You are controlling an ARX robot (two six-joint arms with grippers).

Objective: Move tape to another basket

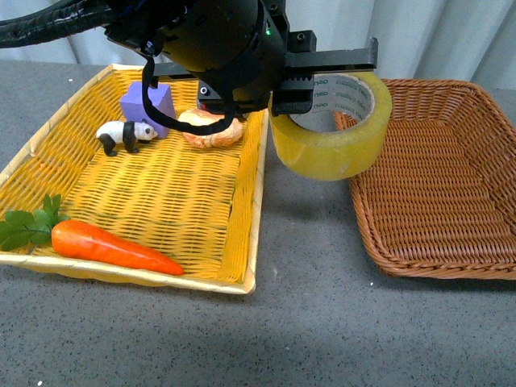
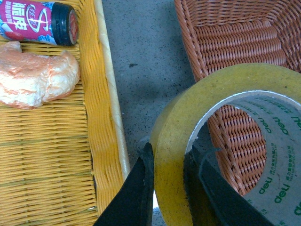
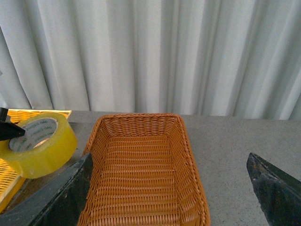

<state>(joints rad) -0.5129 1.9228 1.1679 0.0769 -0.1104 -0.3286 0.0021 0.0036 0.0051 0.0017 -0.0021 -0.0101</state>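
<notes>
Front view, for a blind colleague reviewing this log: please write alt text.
The left claw holds the tape up between the yellow basket and the brown basket. The yellow basket holds a carrot, a toy panda, a purple block and bread.

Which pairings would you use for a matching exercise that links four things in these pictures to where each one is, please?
Things
1. tape
2. carrot
3. panda figure
4. brown basket

Places
A. lying along the near edge of the yellow basket
B. on the table, at the right in the front view
C. clamped in the left gripper, held up between the two baskets
D. standing beside the purple block

Pairs: 1-C, 2-A, 3-D, 4-B.
</notes>
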